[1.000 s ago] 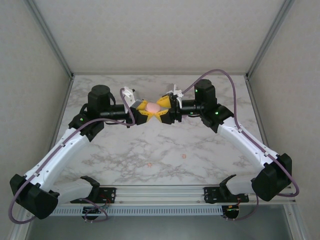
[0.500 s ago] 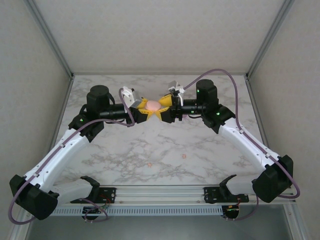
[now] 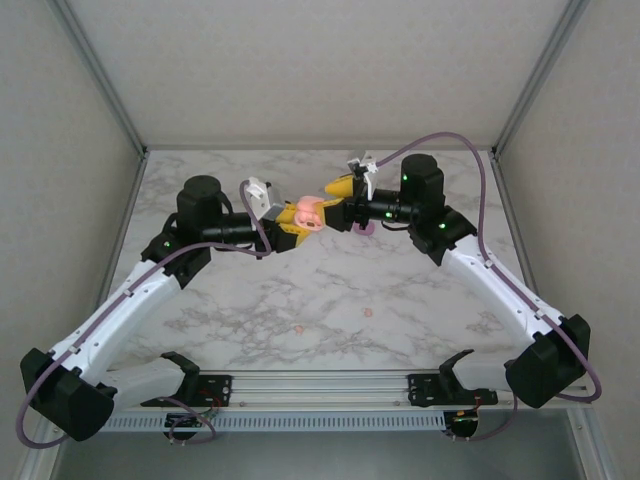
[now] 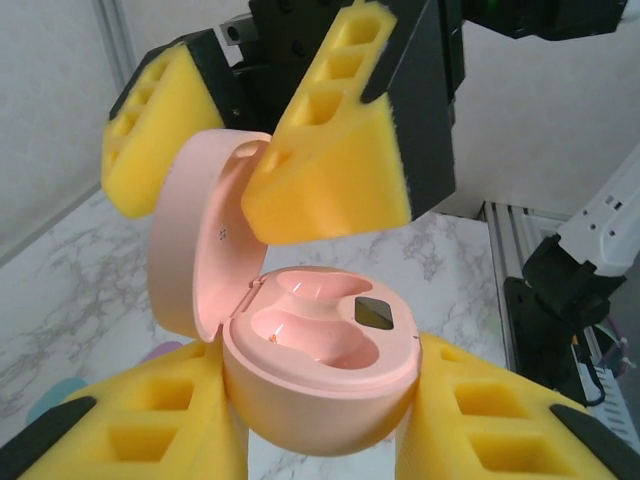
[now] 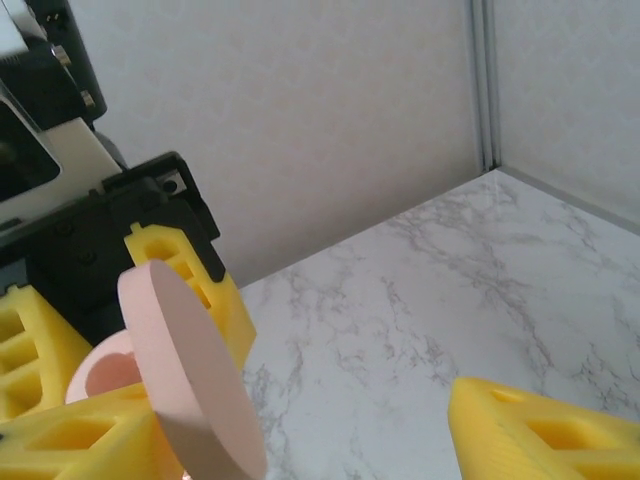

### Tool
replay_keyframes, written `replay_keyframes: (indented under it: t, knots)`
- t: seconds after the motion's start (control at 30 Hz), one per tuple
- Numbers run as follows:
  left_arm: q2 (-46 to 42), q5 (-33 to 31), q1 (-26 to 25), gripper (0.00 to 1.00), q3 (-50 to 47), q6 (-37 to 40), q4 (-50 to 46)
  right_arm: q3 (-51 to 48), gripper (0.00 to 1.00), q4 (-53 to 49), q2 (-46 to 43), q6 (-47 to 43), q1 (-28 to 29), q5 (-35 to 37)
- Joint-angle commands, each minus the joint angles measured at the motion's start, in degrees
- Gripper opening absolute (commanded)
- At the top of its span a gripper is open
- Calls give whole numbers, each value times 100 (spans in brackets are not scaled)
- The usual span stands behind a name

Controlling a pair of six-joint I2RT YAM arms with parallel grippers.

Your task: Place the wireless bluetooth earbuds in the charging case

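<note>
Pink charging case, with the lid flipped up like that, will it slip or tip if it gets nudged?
Probably slippery: the pink charging case is smooth and rounded, though the left hand's foam pads should grip it. The hinged lid would likely swing if nudged. Its thin shell suggests it is light.

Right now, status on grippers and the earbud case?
Left gripper shut on pink case, lid open, sockets empty. Right gripper open at the lid. Two earbuds on table. Right finger close by the opening.

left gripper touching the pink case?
Touching. Left wrist view: pink case sits clamped between the left gripper's yellow fingers, both pressed against its base.
</note>
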Motion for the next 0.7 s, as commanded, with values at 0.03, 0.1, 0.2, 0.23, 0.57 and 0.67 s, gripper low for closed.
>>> replay_keyframes:
  t: [0.03,0.1,0.2,0.23,0.57,0.67]
  knots:
    - [-184,-491,-41,20,-250,-713,851,366,70,-111,-38,377,-23,1]
    - [-234,-746,-41,20,-466,-1082,1364,466,72,-328,-115,459,-23,-17]
    - [-299,-1082,-41,20,-803,-1573,2126,593,73,-641,-289,667,-28,204]
    - [-318,-1156,-41,20,-868,-1672,2278,633,74,-780,-359,739,-25,414]
    - [-325,-1332,-15,20,-1289,-2238,3402,515,62,-2902,-870,1748,-399,3741]
    - [-284,-1315,-6,20,-1292,-2340,3549,602,60,-3893,-557,2118,-612,3756]
